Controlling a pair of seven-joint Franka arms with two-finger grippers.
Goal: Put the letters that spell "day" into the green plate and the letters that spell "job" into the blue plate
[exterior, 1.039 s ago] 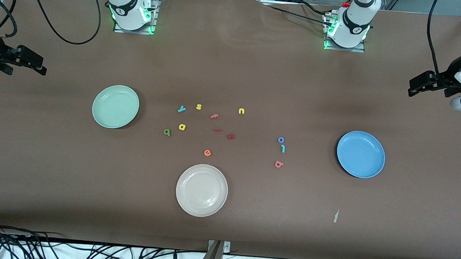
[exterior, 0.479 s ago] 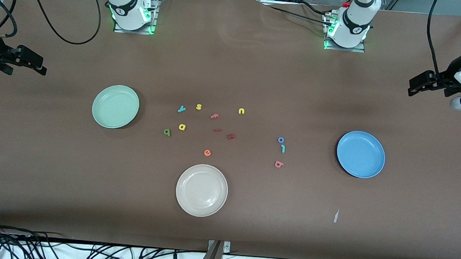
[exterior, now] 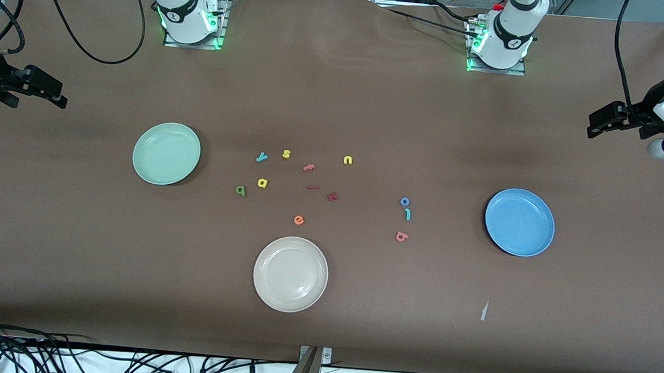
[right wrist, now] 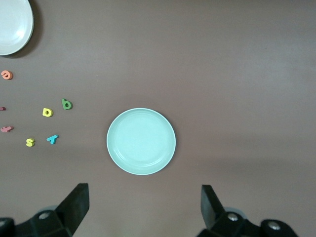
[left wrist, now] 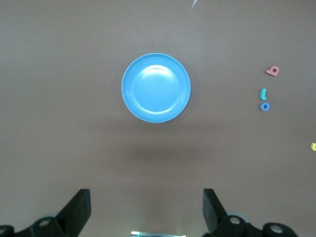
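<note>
The round pale green plate (exterior: pixel 166 153) sits toward the right arm's end of the table; the dark green foam "d" (exterior: pixel 241 190), yellow foam "a" (exterior: pixel 262 183) and cyan foam "y" (exterior: pixel 261 157) lie on the brown table (exterior: pixel 337 94) near it; the round sky-blue plate (exterior: pixel 519 222) sits toward the left arm's end; the blue ring "o" (exterior: pixel 404 201), cyan hooked "j" (exterior: pixel 407 214) and salmon-red "b" (exterior: pixel 401 236) lie beside it, none in a plate; the left gripper (exterior: pixel 604 123) and right gripper (exterior: pixel 41 89) wait high at the table's ends, fingers spread wide, holding nothing.
</note>
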